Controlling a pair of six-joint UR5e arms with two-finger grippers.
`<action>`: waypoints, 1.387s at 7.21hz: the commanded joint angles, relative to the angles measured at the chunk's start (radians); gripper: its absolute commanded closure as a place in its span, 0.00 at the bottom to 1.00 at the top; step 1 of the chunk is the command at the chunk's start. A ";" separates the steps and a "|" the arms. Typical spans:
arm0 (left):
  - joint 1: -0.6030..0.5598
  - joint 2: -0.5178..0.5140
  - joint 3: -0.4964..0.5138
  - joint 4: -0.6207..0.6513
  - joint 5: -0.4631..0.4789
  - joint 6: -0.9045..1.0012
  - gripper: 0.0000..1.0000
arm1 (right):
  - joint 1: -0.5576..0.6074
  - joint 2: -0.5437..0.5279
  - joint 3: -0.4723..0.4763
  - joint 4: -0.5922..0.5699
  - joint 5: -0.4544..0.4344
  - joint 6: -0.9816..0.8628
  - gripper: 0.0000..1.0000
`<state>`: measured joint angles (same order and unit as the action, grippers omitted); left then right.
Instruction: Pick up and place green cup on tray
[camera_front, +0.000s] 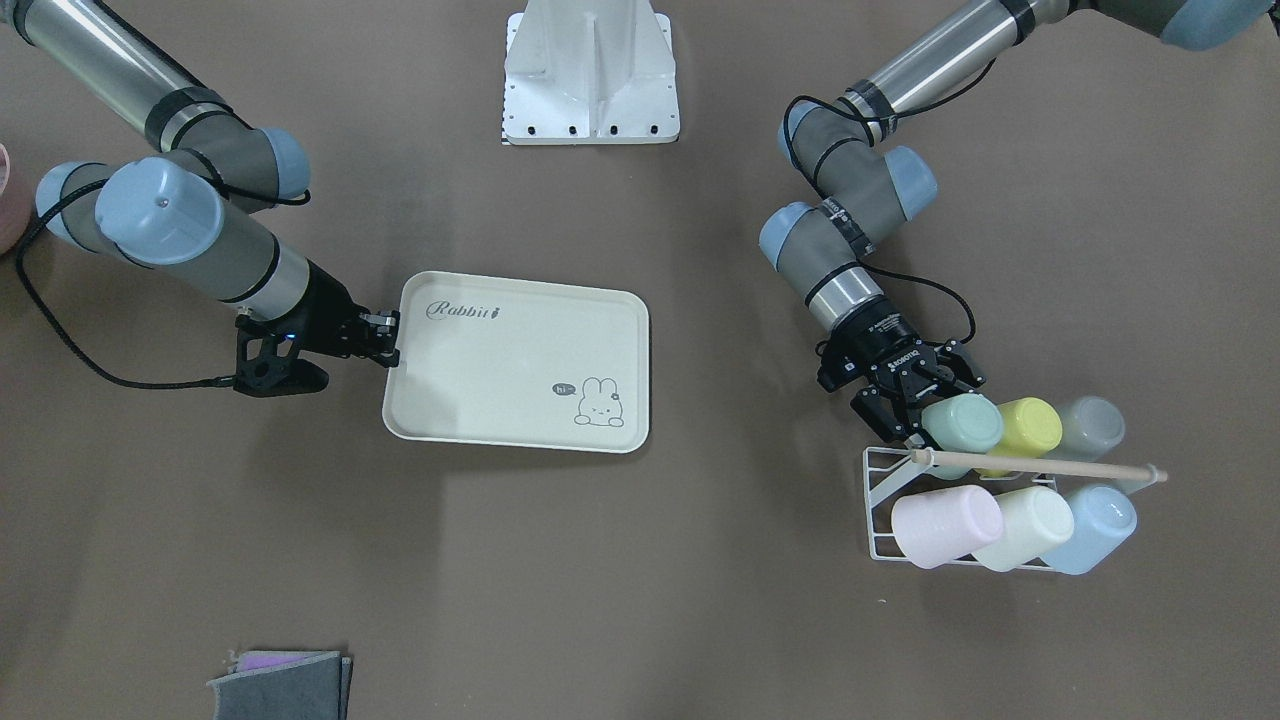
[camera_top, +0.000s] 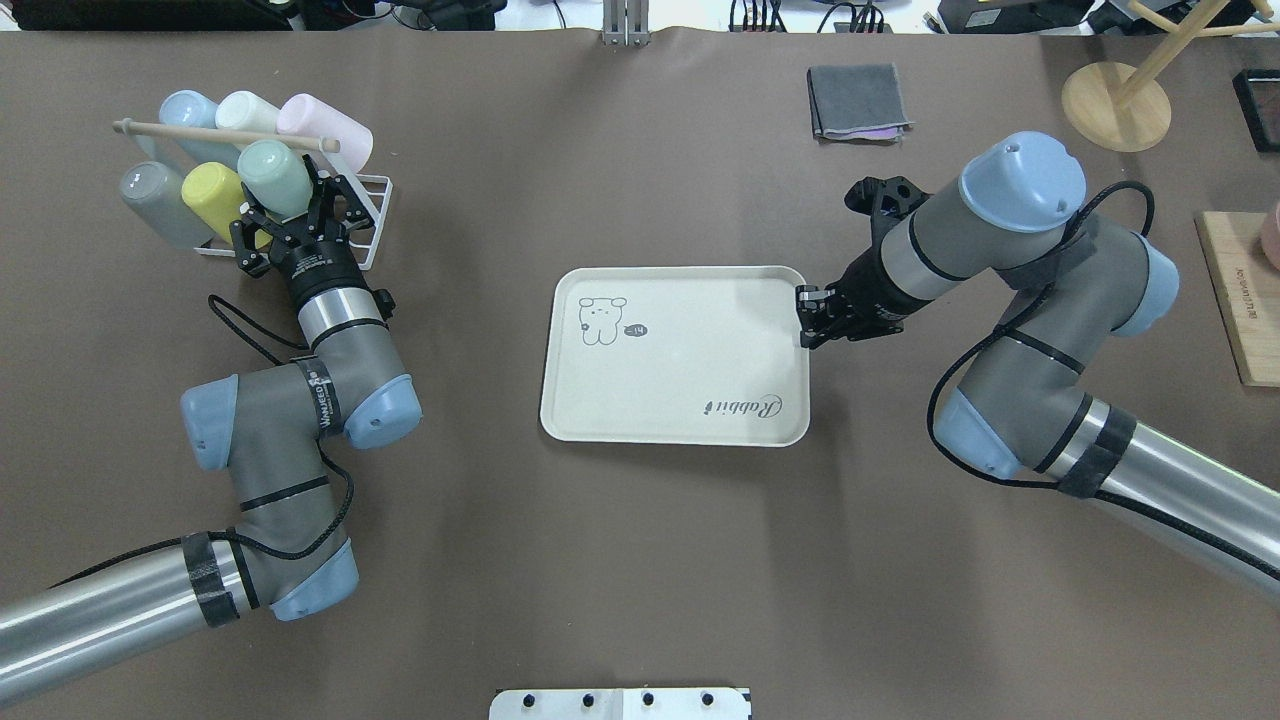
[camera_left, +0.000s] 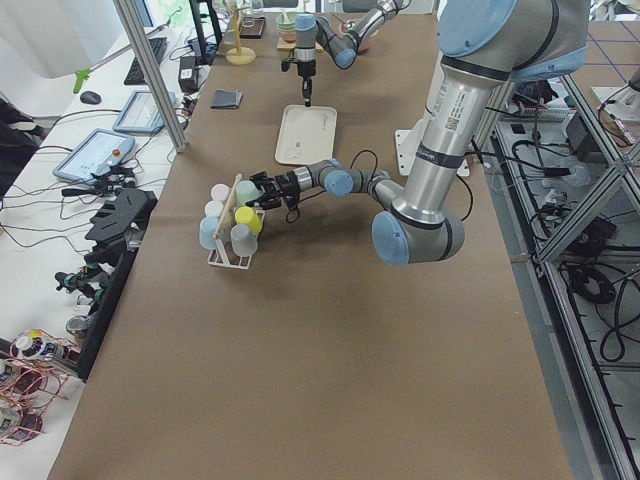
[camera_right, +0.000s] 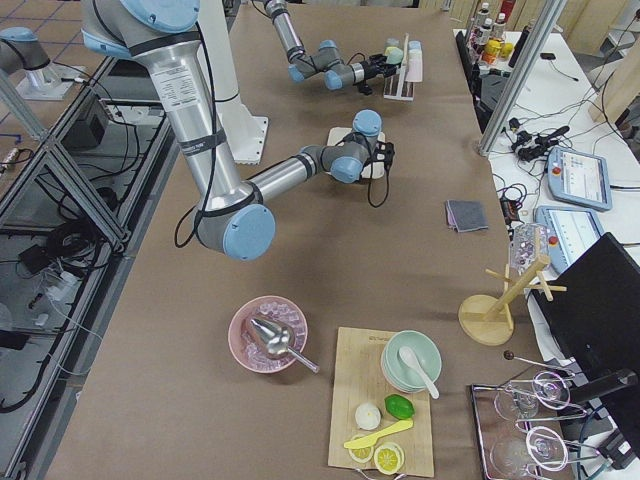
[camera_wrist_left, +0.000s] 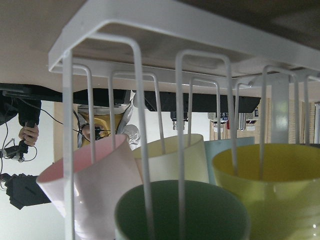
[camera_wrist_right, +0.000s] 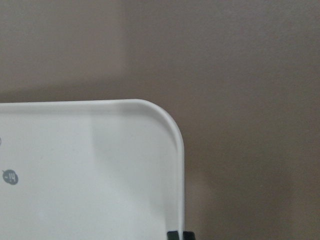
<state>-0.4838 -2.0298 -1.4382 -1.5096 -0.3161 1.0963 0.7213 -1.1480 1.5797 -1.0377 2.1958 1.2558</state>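
Note:
The green cup (camera_front: 962, 422) is a pale mint tumbler upside down on the white wire rack (camera_front: 885, 500); it also shows in the overhead view (camera_top: 275, 172). In the left wrist view its open mouth (camera_wrist_left: 182, 210) fills the bottom centre behind the rack wires. My left gripper (camera_front: 925, 405) grips the cup, its fingers on either side of the cup's mouth end. The cream tray (camera_front: 500, 370) with "Rabbit" script is held up over mid-table (camera_top: 680, 370). My right gripper (camera_front: 390, 345) is shut on the tray's rim near a corner (camera_wrist_right: 172, 130).
The rack also holds a yellow-green cup (camera_front: 1030, 425), a grey cup (camera_front: 1092, 425), a pink cup (camera_front: 945, 525), a cream cup (camera_front: 1030, 525) and a blue cup (camera_front: 1095, 525) under a wooden bar (camera_front: 1040, 467). A grey cloth (camera_top: 858, 100) and a wooden stand (camera_top: 1115, 105) lie at the far side.

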 joint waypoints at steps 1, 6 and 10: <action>-0.001 0.006 -0.051 -0.021 0.000 0.030 0.84 | -0.061 0.039 0.013 -0.001 -0.057 0.062 1.00; 0.001 0.072 -0.208 -0.131 -0.001 0.213 0.84 | -0.114 0.102 -0.007 -0.007 -0.100 0.067 1.00; -0.002 0.069 -0.238 -0.545 -0.071 0.384 0.84 | -0.114 0.099 -0.055 0.002 -0.145 -0.018 1.00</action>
<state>-0.4854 -1.9555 -1.6587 -1.9568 -0.3401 1.4559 0.6077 -1.0492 1.5300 -1.0373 2.0564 1.2438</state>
